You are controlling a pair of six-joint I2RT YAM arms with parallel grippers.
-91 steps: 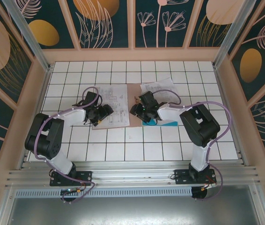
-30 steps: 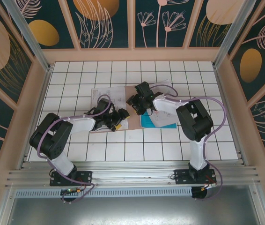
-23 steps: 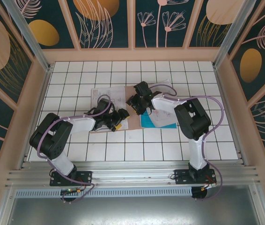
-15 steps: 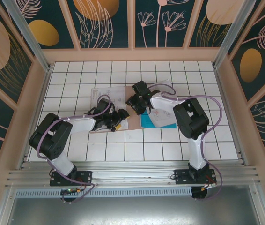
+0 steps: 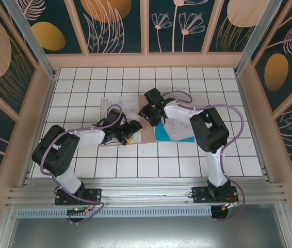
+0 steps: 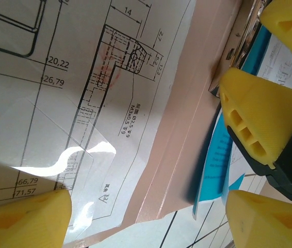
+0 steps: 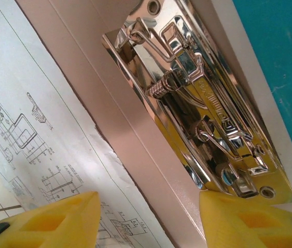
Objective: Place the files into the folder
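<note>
Since the sheet (image 6: 58, 103) lay loose on the open folder (image 6: 182, 119), the left gripper (image 6: 146, 217) and right gripper (image 7: 148, 217) hovered, jaws apart, empty.

White tiled tabletop (image 5: 151, 160); teal floral wall panels (image 5: 120, 26), seemingly wood-framed.

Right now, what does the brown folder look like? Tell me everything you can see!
The folder is plain pinkish-brown card, lying open and flat on the white tiled table. A shiny silver metal clip with a spring is riveted along its fold. A white sheet printed with line drawings lies on its left half, and a cyan sheet lies on its right half.
</note>
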